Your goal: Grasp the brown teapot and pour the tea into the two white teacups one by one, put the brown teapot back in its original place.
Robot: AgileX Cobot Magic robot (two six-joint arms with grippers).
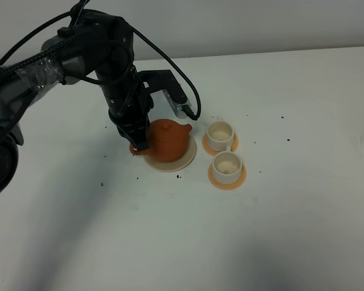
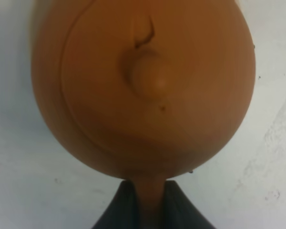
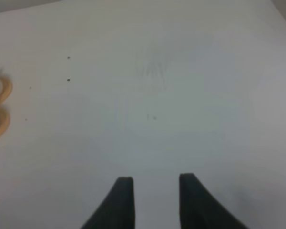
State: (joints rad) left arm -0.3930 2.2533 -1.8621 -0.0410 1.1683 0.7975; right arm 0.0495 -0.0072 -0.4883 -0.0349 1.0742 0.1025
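Observation:
The brown teapot [image 1: 168,139] sits on the cream saucer [image 1: 183,162], the original place, left of the cups, with its spout toward them. My left gripper [image 1: 139,144] comes down at the pot's left side and is shut on its loop handle [image 2: 150,198], which shows between the dark fingers [image 2: 117,214]. The lid and knob [image 2: 150,78] fill the left wrist view. The two white teacups [image 1: 219,133] [image 1: 227,163] stand upright on orange coasters, right of the teapot. My right gripper [image 3: 155,198] hovers over bare table, its fingers apart with nothing between them.
Orange coasters [image 1: 239,182] lie under the cups, and their edges [image 3: 5,90] show at the side of the right wrist view. Small dark specks [image 1: 102,183] dot the white table [image 1: 291,230]. The left arm's cable [image 1: 191,91] loops above the teapot.

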